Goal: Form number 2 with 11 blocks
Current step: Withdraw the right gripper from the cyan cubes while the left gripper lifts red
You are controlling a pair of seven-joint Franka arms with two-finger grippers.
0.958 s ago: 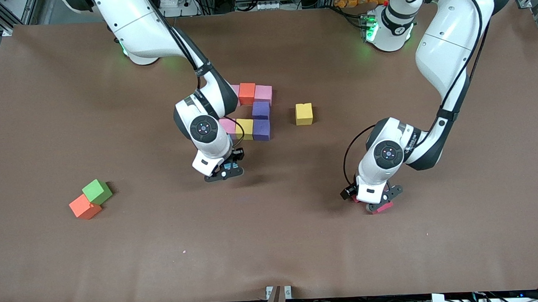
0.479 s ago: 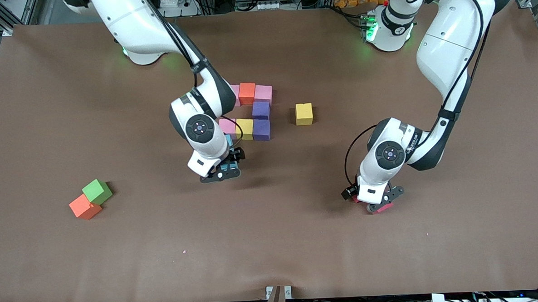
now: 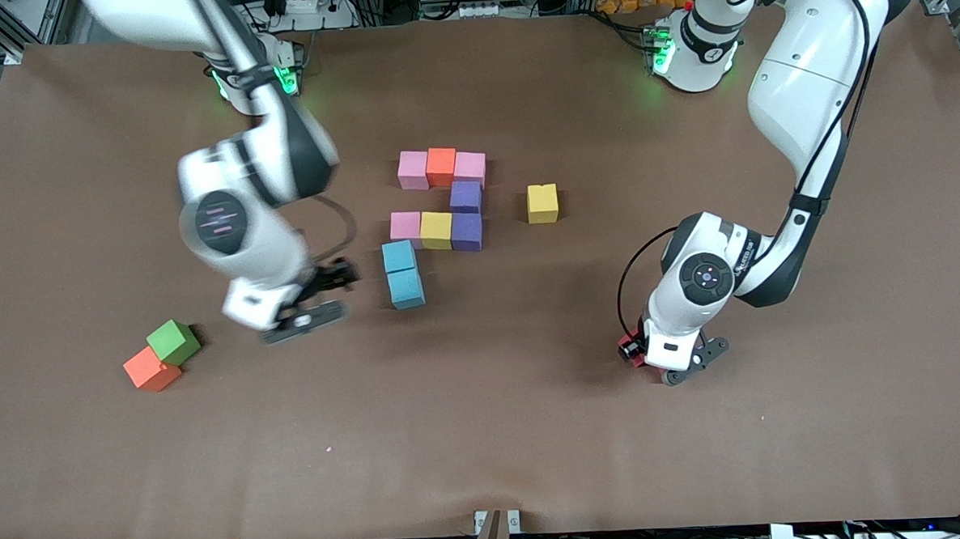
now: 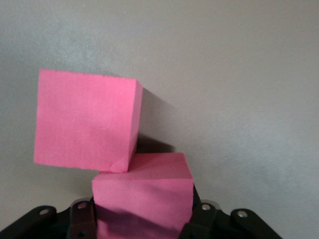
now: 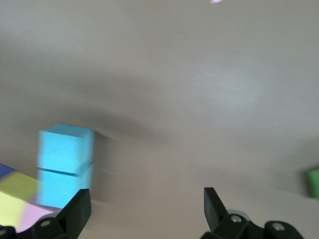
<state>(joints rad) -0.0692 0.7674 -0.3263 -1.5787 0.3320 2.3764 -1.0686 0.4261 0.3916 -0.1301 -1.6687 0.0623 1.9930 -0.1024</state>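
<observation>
Left wrist view shows the left gripper [image 4: 142, 221] with its jaws clamped on a red block [image 4: 144, 196], a second red block [image 4: 84, 119] touching it at a corner on the table [image 3: 487, 431]. The right gripper [image 3: 299, 310] hangs wide open and empty over bare table, between the green cube [image 3: 174, 341] and two light blue blocks [image 3: 403, 274] that extend the partly built number 2 [image 3: 440, 200], whose long axis runs toward the front camera.
</observation>
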